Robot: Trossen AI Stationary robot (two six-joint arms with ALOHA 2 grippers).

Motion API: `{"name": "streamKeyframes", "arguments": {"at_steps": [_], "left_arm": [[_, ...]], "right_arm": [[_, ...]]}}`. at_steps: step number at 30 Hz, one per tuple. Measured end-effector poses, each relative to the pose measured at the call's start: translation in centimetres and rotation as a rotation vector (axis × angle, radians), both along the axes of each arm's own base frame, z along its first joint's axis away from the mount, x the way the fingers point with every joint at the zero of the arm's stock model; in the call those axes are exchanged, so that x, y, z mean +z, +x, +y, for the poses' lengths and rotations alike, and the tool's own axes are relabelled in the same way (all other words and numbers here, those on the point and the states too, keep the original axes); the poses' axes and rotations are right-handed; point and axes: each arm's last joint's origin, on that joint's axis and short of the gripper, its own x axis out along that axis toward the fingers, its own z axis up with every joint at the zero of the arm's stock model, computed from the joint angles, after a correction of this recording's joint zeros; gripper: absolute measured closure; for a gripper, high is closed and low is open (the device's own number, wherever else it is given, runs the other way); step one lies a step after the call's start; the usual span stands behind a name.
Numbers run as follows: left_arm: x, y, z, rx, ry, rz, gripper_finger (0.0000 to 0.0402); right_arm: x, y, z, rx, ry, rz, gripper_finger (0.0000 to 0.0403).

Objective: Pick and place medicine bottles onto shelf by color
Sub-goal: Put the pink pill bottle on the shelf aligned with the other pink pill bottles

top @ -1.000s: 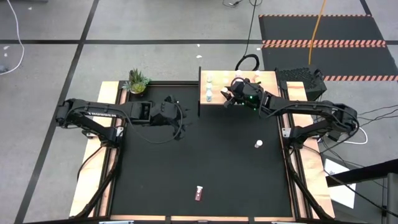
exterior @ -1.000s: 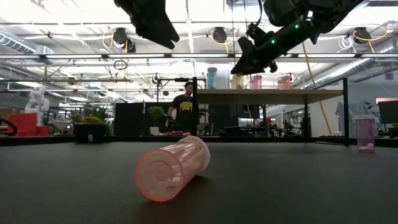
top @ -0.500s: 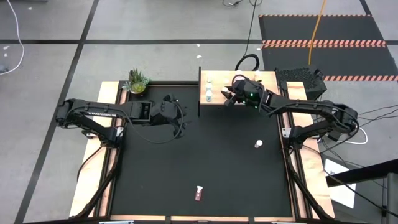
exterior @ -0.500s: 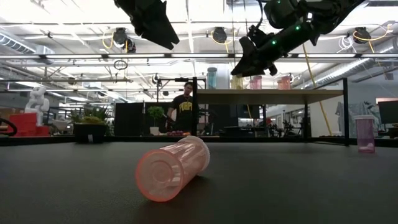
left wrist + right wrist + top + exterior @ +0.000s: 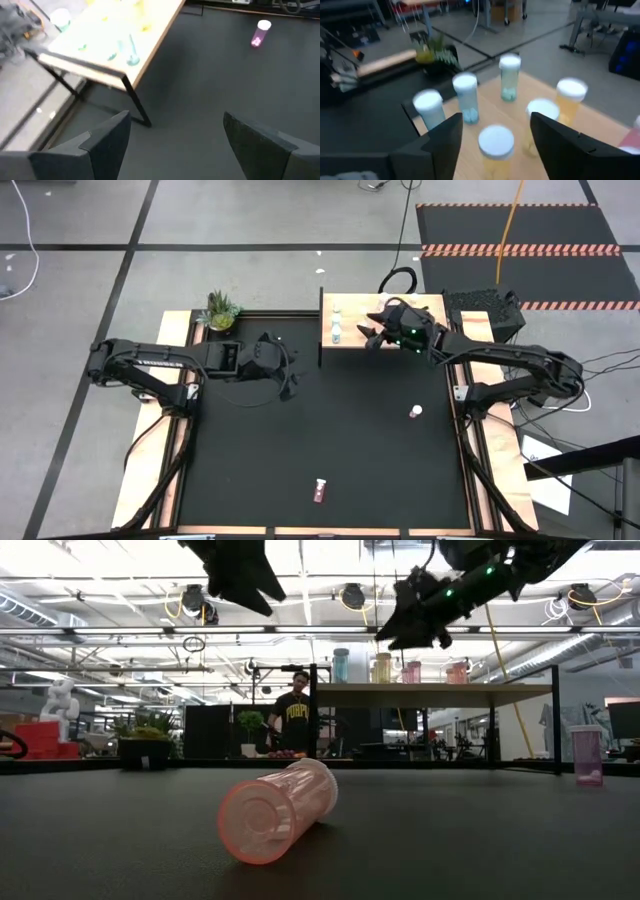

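Black tabletop (image 5: 330,430) carries everything, with the pale wood shelf (image 5: 432,330) standing at its far edge on thin dark legs. Of the two arms, the right one reaches over the shelf, and the right gripper (image 5: 376,334) hangs above the shelf's near part with its fingers spread and nothing between them; in its wrist view a yellow bottle (image 5: 496,150) stands upright on the wood directly under the gap, apart from both fingers. Around it stand more upright bottles, teal ones (image 5: 466,96) on one side and yellow ones (image 5: 570,97) on the other, so the shelf is already partly sorted.

The left gripper (image 5: 288,388) hovers over bare tabletop just beside the shelf's left end, its fingers also wide apart and empty.

Two bottles are left on the table. A pink bottle (image 5: 415,412) stands upright near the right rail, well apart from the shelf, on the near side of it and to the right of the right gripper. A light pink bottle (image 5: 320,490) lies on its side near the front edge, its long axis running roughly front to back; the low view shows its base turned toward that camera.

I judge the standing one the likelier next pick: the right arm is clearly nearer, and an upright bottle suits a grasp from above. The lying bottle sits about midway between the arms.
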Motion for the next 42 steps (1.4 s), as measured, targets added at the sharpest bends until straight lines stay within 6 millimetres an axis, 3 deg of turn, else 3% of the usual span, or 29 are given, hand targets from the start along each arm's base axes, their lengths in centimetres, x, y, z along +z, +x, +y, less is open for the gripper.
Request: {"name": "streamKeyframes", "arguments": {"at_steps": [6, 9, 13, 20, 25, 31, 35, 42], "left_arm": [[0.6, -0.3, -1.9, 0.014, -0.152, -0.094, 0.0082], [1.0, 1.0, -3.4, 0.025, -0.318, -0.232, 0.0082], [-0.9, 3.2, -5.9, 0.031, -0.432, -0.261, 0.0082], [-6.7, 6.2, -11.1, 0.156, -0.785, -0.161, 0.0082], [-8.5, 7.0, -15.8, 0.179, -1.002, 0.022, 0.0083], [-10.0, 7.5, -20.3, 0.306, -1.041, 0.239, 0.0083], [-11.2, 7.9, -21.6, 0.392, -1.052, 0.344, 0.0083], [-11.8, 8.0, -21.9, 0.505, -1.106, 0.330, 0.0083]], "right_arm": [[2.7, -1.8, 1.3, 0.018, -0.044, -0.092, 0.0161], [4.0, -2.6, 2.4, 0.040, -0.044, -0.158, 0.0163], [5.0, -3.2, 3.6, 0.103, 0.034, -0.259, 0.0169], [4.7, -3.1, 6.1, 0.304, 0.314, -0.293, 0.0170], [4.4, -2.8, 9.0, 0.424, 0.418, -0.254, 0.0181], [4.6, -2.7, 12.2, 0.524, 0.471, -0.255, 0.0196], [4.5, -2.9, 13.9, 0.496, 0.440, -0.250, 0.0199], [4.2, -3.2, 15.4, 0.451, 0.420, -0.226, 0.0200]]}}
